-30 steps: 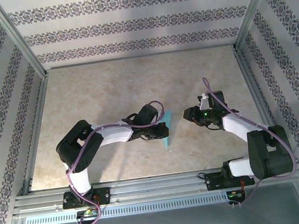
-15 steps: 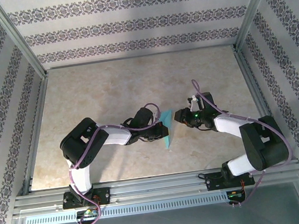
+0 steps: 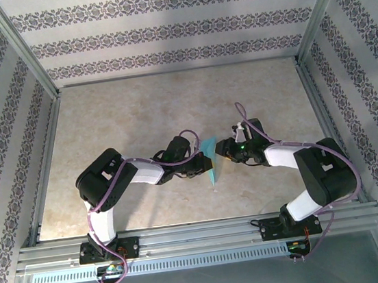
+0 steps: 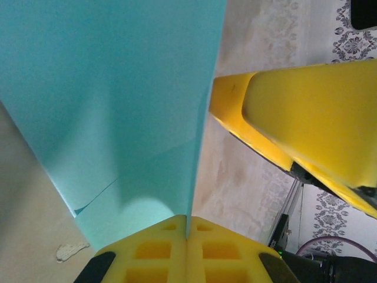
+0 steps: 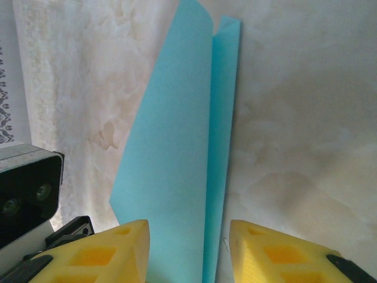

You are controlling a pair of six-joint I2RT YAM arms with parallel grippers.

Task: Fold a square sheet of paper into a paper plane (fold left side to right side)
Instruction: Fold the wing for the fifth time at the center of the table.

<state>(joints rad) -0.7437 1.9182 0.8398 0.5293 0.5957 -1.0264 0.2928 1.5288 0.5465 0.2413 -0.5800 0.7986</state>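
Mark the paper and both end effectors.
paper (image 5: 177,147), right wrist view, on the broad folded flap.
left end effector (image 4: 187,231), left wrist view, on the seam where it clamps the paper.
right end effector (image 5: 188,236), right wrist view, midway across its open gap.

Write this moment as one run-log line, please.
left gripper: jaws shut on paper | right gripper: jaws open, straddling paper | paper: folded

My left arm (image 3: 144,172) and right arm (image 3: 280,156): white link shells, black joint housings, looping purple cable (image 3: 182,133) along each, green light (image 3: 243,146) at the right wrist; left gripper (image 4: 187,227) and right gripper (image 5: 188,236) carry yellow fingers (image 5: 94,253) with recessed square pockets.
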